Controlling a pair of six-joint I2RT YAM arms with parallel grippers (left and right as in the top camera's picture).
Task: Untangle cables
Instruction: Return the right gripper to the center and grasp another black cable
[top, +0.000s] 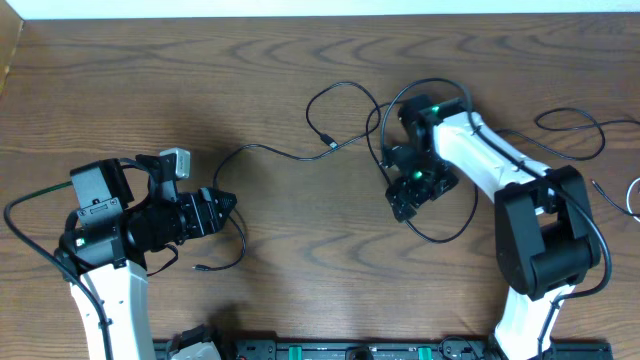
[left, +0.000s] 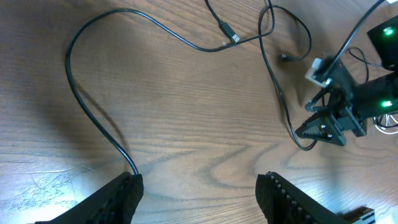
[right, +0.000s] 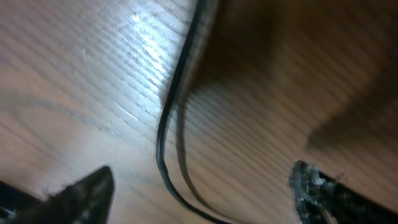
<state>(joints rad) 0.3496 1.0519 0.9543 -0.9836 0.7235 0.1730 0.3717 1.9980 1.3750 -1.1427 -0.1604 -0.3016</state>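
Thin black cables (top: 268, 150) lie tangled on the wooden table, looping from the left gripper to the right one. My left gripper (top: 226, 206) is open high over the table. In the left wrist view, one cable (left: 93, 118) runs to the tip of the left finger of the open jaws (left: 199, 190), and its plug end (left: 230, 34) lies farther off. My right gripper (top: 405, 197) is open over the knot of loops. In the right wrist view, a blurred black cable loop (right: 165, 146) lies between its open jaws (right: 199, 190), which are not closed on it.
Another black cable loop (top: 570, 120) lies at the far right, with a pale cable (top: 632, 195) at the right edge. A loose cable end (top: 200, 268) lies near the left arm. My right gripper also shows in the left wrist view (left: 326, 121). A black rail (top: 330, 350) runs along the front edge.
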